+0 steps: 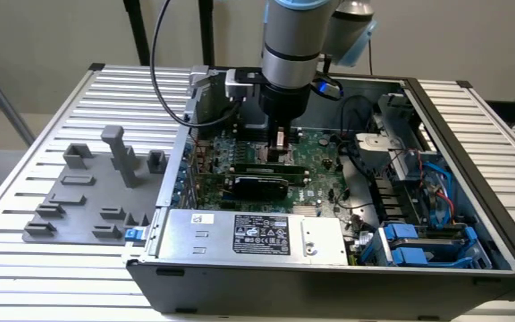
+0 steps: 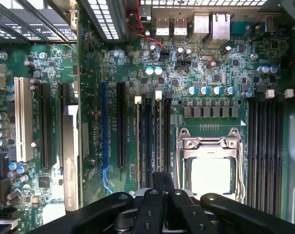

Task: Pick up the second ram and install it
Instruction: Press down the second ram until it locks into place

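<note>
My gripper (image 1: 280, 155) reaches straight down into the open computer case (image 1: 436, 114), over the motherboard's (image 1: 316, 157) memory slots. In the wrist view its fingers (image 2: 163, 179) are pressed together over the middle of the slot bank (image 2: 140, 141) beside the CPU socket (image 2: 209, 170). The second ram (image 1: 255, 167), a thin green stick, stands on edge right under the fingertips in the exterior view. From the wrist it appears edge-on as a narrow dark strip (image 2: 159, 136) running from the fingertips along one slot. The fingers look shut on its top edge.
A black expansion card (image 1: 259, 183) stands just beside the ram, with the power supply (image 1: 249, 235) in front. Cables and blue drive bays (image 1: 418, 245) fill the case at the exterior view's right. A grey parts fixture (image 1: 92, 194) lies on the slatted table at the left.
</note>
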Motion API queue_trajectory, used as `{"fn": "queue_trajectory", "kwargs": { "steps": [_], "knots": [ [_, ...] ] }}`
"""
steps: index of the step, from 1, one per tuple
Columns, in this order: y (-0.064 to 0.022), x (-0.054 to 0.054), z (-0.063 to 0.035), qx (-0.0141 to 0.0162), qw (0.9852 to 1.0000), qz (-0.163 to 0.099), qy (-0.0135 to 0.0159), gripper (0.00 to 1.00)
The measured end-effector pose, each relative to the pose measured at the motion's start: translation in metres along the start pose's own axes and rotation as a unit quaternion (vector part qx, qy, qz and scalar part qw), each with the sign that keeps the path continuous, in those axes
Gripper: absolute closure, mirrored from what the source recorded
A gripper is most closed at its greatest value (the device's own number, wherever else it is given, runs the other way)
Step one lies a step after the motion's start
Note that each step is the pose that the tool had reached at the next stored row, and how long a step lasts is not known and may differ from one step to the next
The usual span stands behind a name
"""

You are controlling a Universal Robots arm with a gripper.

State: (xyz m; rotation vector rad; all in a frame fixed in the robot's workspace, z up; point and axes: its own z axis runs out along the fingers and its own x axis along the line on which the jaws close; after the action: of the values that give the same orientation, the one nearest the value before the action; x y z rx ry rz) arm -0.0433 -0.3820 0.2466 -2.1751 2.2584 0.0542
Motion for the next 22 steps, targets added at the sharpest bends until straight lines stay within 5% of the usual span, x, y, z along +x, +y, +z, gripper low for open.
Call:
{"fn": "queue_trajectory", "kwargs": {
  "steps": [14, 22],
  "knots": [
    [0.0, 0.0, 0.0003, -0.0001, 1.0, 0.0, 0.0001, 1.0],
    [-0.0012, -0.002, 0.0139, 0.0, 1.0, 0.0, 0.0001, 1.0]
  ]
}}
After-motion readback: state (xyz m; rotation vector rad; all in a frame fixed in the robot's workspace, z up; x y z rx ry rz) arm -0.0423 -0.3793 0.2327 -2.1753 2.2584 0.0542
